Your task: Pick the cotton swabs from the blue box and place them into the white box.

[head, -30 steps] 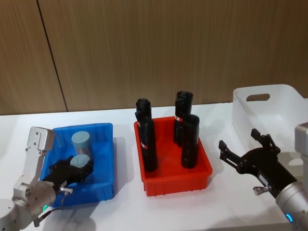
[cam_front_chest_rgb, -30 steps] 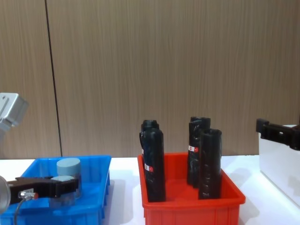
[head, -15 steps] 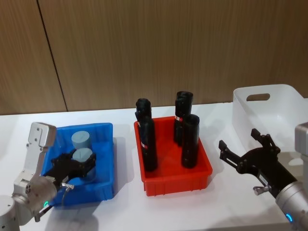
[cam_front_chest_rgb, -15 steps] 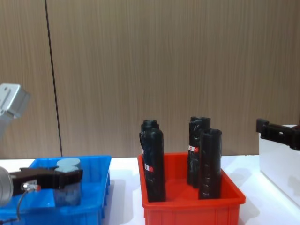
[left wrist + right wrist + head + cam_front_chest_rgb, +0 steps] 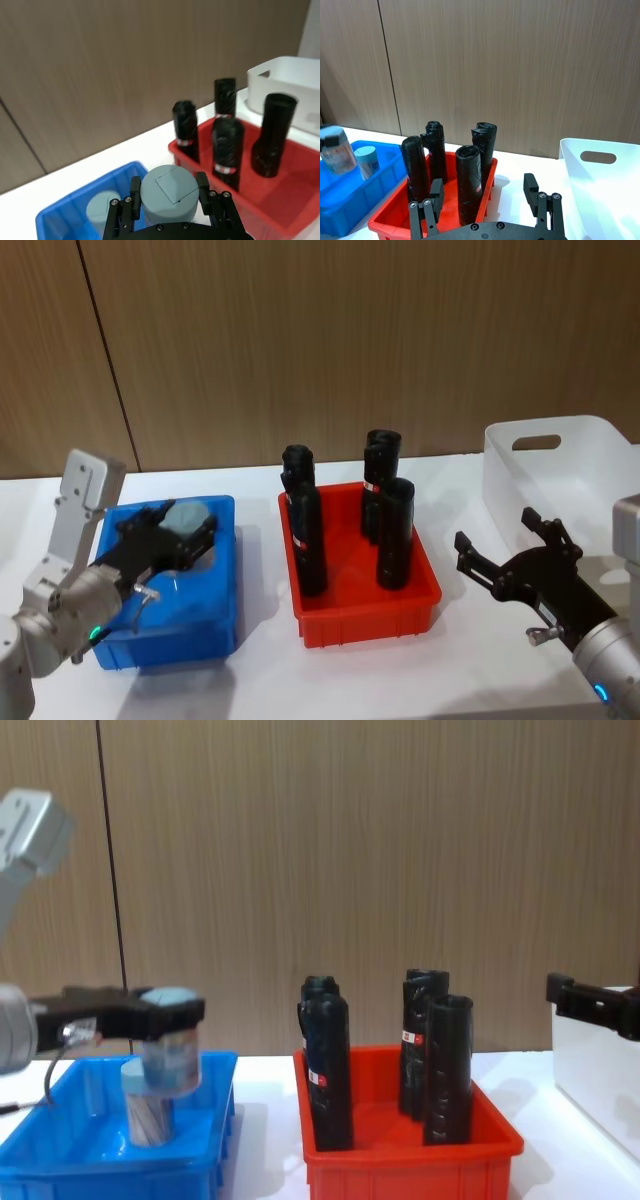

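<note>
Cotton swabs jar (image 5: 170, 1055) was held above the blue box (image 5: 100, 1175), clamped in the closed left gripper (image 5: 165, 1013); a second jar (image 5: 145, 1122) stood inside. The right gripper (image 5: 497, 536) was seen wide open near the white box (image 5: 560, 455). A high, level carry was judged necessary to clear the black cylinders (image 5: 395, 530) between.

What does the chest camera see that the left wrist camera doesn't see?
Chest view's extra: the clear side of the cotton swab jar pinched in the left gripper, hanging higher than the second jar, and the right gripper waiting near the white box. Left wrist view's extra: the held jar's flat lid from above, with a square mark. Both share the two jars, the blue box, the white box, and the red bin of black cylinders.
</note>
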Controlling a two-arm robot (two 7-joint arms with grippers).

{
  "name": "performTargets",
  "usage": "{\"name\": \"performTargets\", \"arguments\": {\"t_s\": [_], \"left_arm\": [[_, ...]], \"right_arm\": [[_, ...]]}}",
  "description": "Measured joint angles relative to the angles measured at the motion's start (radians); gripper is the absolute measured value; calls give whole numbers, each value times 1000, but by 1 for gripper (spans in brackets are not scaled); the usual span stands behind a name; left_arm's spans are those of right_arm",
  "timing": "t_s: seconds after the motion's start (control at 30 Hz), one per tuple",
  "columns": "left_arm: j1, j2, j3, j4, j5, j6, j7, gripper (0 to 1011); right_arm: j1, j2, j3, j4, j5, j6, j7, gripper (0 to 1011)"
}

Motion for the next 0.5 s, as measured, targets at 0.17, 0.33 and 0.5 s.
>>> {"name": "performTargets", "arguments": {"t_s": [0.17, 0.33, 0.5], "left_arm": [[3, 7, -1, -63, 4, 11, -32, 665], [-3, 9, 0, -118, 5, 23, -78, 665], [-18, 2, 6, -154, 3, 35, -134, 665]], "right_arm": [[0, 0, 0, 0, 0, 0, 0, 1002], [0, 0, 0, 0, 0, 0, 0, 1002], [0, 0, 0, 0, 0, 0, 0, 1002]]}}
